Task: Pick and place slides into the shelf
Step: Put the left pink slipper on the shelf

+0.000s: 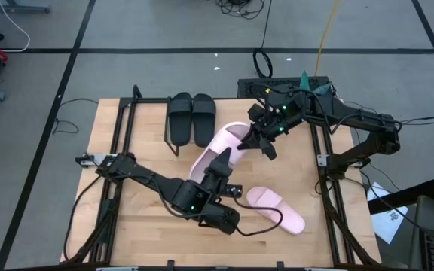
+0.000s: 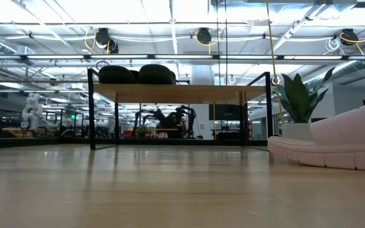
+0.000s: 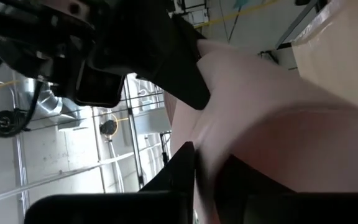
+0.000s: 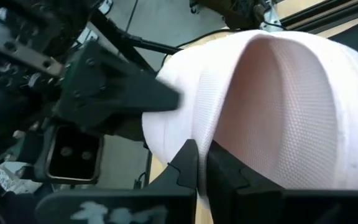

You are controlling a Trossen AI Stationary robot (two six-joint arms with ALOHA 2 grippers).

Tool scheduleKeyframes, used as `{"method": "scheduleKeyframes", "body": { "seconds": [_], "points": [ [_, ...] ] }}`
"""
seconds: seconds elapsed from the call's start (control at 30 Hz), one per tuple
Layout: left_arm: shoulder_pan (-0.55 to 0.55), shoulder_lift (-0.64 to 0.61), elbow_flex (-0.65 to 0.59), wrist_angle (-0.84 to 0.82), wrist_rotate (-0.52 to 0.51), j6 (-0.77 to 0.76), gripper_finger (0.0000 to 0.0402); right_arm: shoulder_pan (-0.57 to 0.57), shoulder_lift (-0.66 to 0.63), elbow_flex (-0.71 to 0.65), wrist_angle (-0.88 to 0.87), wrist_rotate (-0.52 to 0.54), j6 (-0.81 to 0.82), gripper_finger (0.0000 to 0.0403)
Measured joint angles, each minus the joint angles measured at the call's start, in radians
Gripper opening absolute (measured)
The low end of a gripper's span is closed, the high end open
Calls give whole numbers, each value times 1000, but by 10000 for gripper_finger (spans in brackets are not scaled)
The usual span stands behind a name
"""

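Two grippers hold one pale pink foam slide sandal [image 1: 218, 150] between them, above the wooden tabletop: the right gripper [image 1: 261, 141] is clenched on the edge of the strap, and the left gripper [image 1: 221, 167] pinches the strap's other edge, its jaws nearly closed. Handling, judged from appearance: light, soft moulded foam with a textured footbed, likely to flex under a thin pinch and to pivot if held at one end only. Preferred hold points are the broad strap or the thick sole rim. To the left of the right gripper, two matte black slide sandals [image 1: 189, 117] rest on the light plank shelf with black metal legs [image 2: 182, 93]. A second pink slide [image 1: 276, 208] lies on the table beside the left gripper.
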Motion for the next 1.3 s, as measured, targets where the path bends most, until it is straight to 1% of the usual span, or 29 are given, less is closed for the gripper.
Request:
{"method": "scheduleKeyframes", "body": {
  "seconds": [0.2,0.37,0.47,0.73,0.97,1.13,1.2,1.3],
  "points": [
    [-32,0,0,0,2,28,46,-40,-2,0,-27,-6,-13,1],
    [-61,-2,1,2,0,78,46,-85,1,-2,-87,27,-36,1],
    [-71,-3,1,0,0,102,46,-119,-1,-1,-99,15,-54,1],
    [-94,-32,1,-4,-2,102,47,-213,-2,-1,-169,-48,-108,0],
    [-103,-98,1,-9,-2,93,47,-292,-2,0,-278,-49,-212,0],
    [-100,-166,1,-8,-2,-6,47,-334,-1,5,-306,-65,-265,0],
    [-97,-190,1,-8,-2,-47,47,-349,-1,26,-308,-99,-281,0],
    [-89,-214,1,-8,-2,-91,47,-363,-2,76,-311,-107,-301,0]
  ]
}}
